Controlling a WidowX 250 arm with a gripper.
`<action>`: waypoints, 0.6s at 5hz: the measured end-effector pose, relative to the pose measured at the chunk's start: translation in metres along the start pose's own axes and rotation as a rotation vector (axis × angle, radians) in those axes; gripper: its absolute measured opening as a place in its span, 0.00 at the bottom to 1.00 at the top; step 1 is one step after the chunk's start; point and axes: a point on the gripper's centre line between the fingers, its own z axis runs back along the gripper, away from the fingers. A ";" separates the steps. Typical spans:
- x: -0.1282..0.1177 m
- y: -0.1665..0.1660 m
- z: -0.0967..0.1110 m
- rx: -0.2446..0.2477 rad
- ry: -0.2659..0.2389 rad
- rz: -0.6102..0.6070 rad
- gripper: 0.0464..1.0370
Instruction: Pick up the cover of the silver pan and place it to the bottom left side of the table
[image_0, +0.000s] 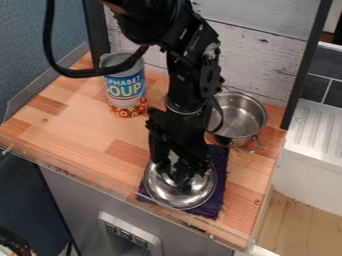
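Observation:
The black gripper (179, 176) hangs down over the near middle of the wooden table, its lower end at the silver cover. This round, shiny, bowl-like cover (185, 198) lies over a dark purple cloth, near the table's front edge. The gripper hides the cover's back part and middle, and whether it holds the cover cannot be made out. Behind and to the right stands the silver pan (239, 118), uncovered, with wire handles; the arm overlaps its left side.
A soup can (125, 87) stands upright at the back left. The purple cloth (217, 187) shows to the right of the cover. A clear low rim (73, 172) runs along the wooden table's (80, 127) front edge. A whitewashed plank wall rises behind.

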 end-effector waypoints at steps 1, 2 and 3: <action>0.001 -0.003 -0.002 -0.004 0.005 -0.009 0.35; 0.001 -0.003 -0.003 -0.005 0.006 -0.012 0.24; -0.002 0.003 0.001 -0.019 0.007 0.014 0.24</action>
